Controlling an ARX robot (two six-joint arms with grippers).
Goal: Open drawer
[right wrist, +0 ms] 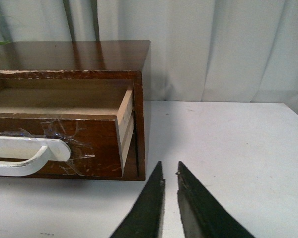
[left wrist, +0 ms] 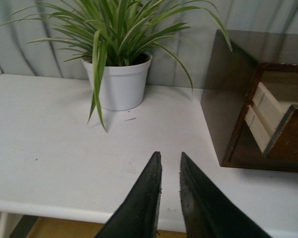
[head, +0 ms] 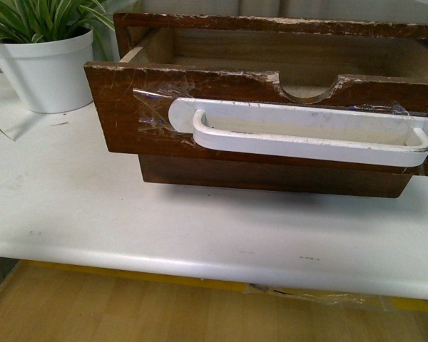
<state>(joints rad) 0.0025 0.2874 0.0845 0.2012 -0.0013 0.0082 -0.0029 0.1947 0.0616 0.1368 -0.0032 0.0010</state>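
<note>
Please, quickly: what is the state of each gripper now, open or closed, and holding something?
Left gripper: nearly closed, narrow gap, holding nothing.
Right gripper: nearly closed, narrow gap, holding nothing; it is apart from the drawer.

The drawer (head: 200, 107) fills the upper middle and right of the front view, pulled forward out of its cabinet (head: 271, 25), which stands on the table (head: 93, 221). Its handle (head: 299, 135) runs across its front face, below the notch (head: 307, 91) in its top edge. A potted plant (head: 46, 64) stands on the table in the upper left corner, beside and left of the cabinet, apart from it.
</note>
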